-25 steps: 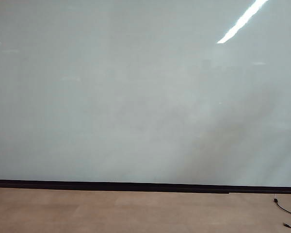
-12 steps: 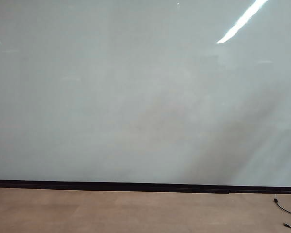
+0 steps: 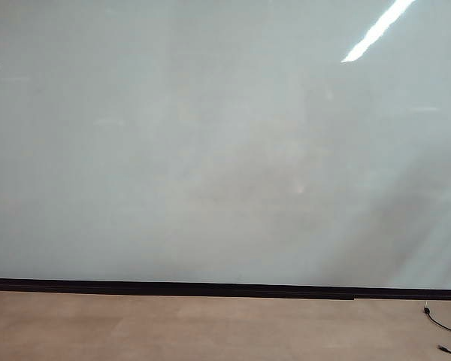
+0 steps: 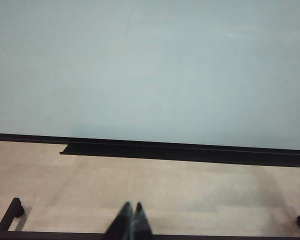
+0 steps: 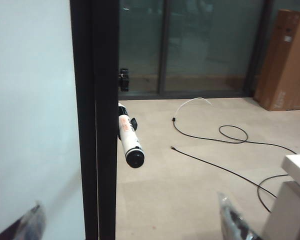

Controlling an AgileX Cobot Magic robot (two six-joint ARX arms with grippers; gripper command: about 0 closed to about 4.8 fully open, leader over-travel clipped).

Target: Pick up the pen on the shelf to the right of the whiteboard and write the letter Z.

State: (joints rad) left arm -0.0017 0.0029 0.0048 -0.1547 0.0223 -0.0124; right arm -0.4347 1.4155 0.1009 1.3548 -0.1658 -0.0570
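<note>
While the whiteboard (image 3: 210, 150) is filling nearly the whole exterior view w/ no letter Z on it yet, neither arm is showing there, so the wrist cams are doing all the work. The right wrist view is catching the pen (image 5: 128, 136), a white marker w/ an orange label and a dark round end, sticking out from a small black clip just beside the board's black right frame edge (image 5: 95, 120). Its long axis is running roughly toward the camera, dark end nearest, far end hidden behind the frame. The right gripper (image 5: 132, 222) is standing wide: one fingertip (image 5: 32, 220) is showing in front of the board face, the other (image 5: 230, 220) out over the tan floor, and nothing is sitting between them. The pen is lying ahead of that gap and well apart from it, about in line w/ its middle, so the right arm is prob. the one approaching; judging from this, it needs to advance along the pen's axis and close across the barrel, w/out clipping the frame. The left gripper (image 4: 131, 220) is pointing at the board's lower edge and the black tray (image 4: 180, 151) under it, fingertips pressed together, holding nothing, and the pen isn't visible from that side at all. Loose cables (image 5: 225, 145) are trailing on the floor beyond.
</note>
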